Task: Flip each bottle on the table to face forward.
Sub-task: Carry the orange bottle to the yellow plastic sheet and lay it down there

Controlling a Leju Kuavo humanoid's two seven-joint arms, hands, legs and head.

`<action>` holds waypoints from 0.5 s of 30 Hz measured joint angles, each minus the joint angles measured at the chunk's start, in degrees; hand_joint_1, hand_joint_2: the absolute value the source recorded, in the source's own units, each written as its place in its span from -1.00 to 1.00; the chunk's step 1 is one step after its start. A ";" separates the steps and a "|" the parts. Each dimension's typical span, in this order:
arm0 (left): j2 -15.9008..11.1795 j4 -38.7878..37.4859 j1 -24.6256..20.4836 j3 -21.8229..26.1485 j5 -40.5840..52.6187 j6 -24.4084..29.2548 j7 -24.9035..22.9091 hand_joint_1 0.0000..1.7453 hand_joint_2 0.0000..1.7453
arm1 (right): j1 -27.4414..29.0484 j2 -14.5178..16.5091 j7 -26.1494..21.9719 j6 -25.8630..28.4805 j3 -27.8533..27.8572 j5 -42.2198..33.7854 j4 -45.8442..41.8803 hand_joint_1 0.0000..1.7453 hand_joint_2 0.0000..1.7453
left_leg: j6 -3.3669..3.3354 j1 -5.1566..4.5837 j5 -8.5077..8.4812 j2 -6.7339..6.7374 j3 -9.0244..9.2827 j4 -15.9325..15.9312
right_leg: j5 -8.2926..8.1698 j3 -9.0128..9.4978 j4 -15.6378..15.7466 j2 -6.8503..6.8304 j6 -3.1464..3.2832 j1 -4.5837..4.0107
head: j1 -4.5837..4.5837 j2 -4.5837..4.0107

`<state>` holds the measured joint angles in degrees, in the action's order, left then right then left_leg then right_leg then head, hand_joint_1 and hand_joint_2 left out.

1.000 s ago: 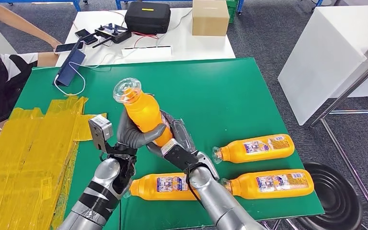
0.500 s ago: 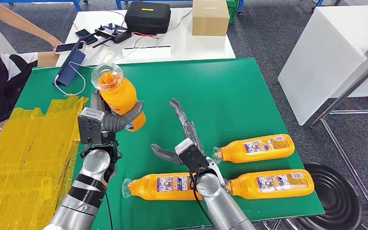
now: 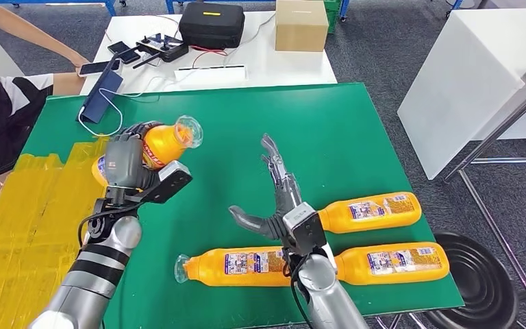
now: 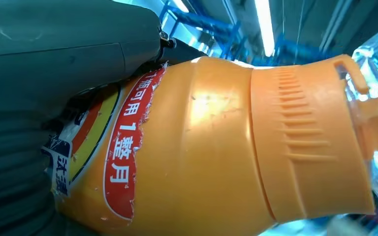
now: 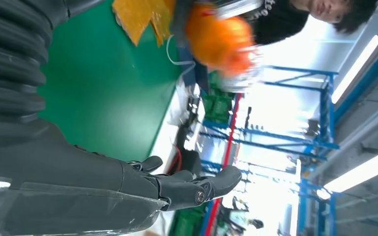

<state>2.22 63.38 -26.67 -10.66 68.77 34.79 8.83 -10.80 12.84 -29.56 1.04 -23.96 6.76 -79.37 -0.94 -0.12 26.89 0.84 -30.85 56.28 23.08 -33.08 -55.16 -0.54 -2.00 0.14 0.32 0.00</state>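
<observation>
Nearest the robot, two orange bottles lie on their sides along the near edge of the green table (image 3: 356, 137): the near left bottle (image 3: 236, 266), its clear cap pointing left, and the near right bottle (image 3: 390, 262) beside it, with the right arm crossing between them. Just beyond, a third lying bottle (image 3: 370, 211) rests on the green surface, its cap end hidden behind the right wrist. That makes three bottles on the table and a fourth held bottle (image 3: 157, 145) in the air, four in all. The right hand (image 3: 274, 199) hangs above the table holding nothing, fingers stretched forward and apart, thumb out to the left; the right wrist view shows the same fingers (image 5: 197, 189) extended over the green surface, with the lifted bottle a blurred orange shape beyond. The left hand (image 3: 129, 164) grips the held bottle around its body, above the table's left part beside the yellow tape patch (image 3: 34, 219), cap tilted up and to the right. The left wrist view adds what the head view cannot: the bottle's ridged orange neck (image 4: 305, 132) and a red-edged label (image 4: 123, 162) with printed characters. Farther back stands a white table (image 3: 274, 65) with a black case (image 3: 211, 24) and a cardboard box (image 3: 300, 24); a person's arm (image 3: 34, 38) reaches in at far left.
</observation>
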 joint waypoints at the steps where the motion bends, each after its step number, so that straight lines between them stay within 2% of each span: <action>1: -0.53 -1.54 -0.49 0.03 1.35 -1.62 -0.92 1.00 1.00 | 0.09 -0.14 0.03 0.25 0.00 0.50 -0.56 -1.00 1.00 | 0.00 0.00 0.00 0.00 0.00 0.00 | 0.00 0.00 0.00 0.01 0.00 0.00 | 0.00 0.00; 3: -1.63 -5.17 -1.58 0.05 2.79 -4.09 -1.88 1.00 1.00 | 0.33 -0.50 0.27 0.46 0.01 1.23 -1.68 -1.00 1.00 | 0.00 0.00 0.00 0.02 0.00 0.00 | 0.00 -0.01 0.00 0.02 0.00 0.00 | 0.01 0.01; 6: -2.99 -9.56 -2.86 0.12 3.51 -5.17 -2.45 1.00 1.00 | 0.67 -0.96 0.56 0.47 0.02 1.75 -2.90 -1.00 1.00 | 0.00 0.00 0.00 0.02 0.00 0.00 | 0.00 -0.02 -0.01 0.01 0.00 -0.01 | 0.00 0.00; 10: -4.61 -14.61 -4.30 0.20 6.04 -7.35 -5.47 1.00 1.00 | 1.02 -1.38 0.79 1.16 0.02 3.08 -4.29 -1.00 1.00 | 0.01 0.01 0.00 0.04 -0.01 0.00 | 0.00 -0.03 -0.03 0.02 0.00 -0.01 | -0.01 0.01; 15: -5.44 -18.41 -5.45 0.25 9.33 -7.92 -9.28 1.00 1.00 | 1.49 -1.75 1.00 1.82 0.02 3.62 -5.30 -1.00 1.00 | 0.01 0.01 0.00 0.05 -0.01 0.00 | 0.01 -0.03 -0.03 0.01 0.00 -0.01 | 0.01 0.00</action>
<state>-3.21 44.97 -32.11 -10.40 78.11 26.87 -0.45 -9.31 11.08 -28.57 2.86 -23.93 10.38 -84.67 -0.93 -0.11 26.89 0.89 -30.86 56.28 23.09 -33.12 -55.19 -0.53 -2.00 0.13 0.33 0.00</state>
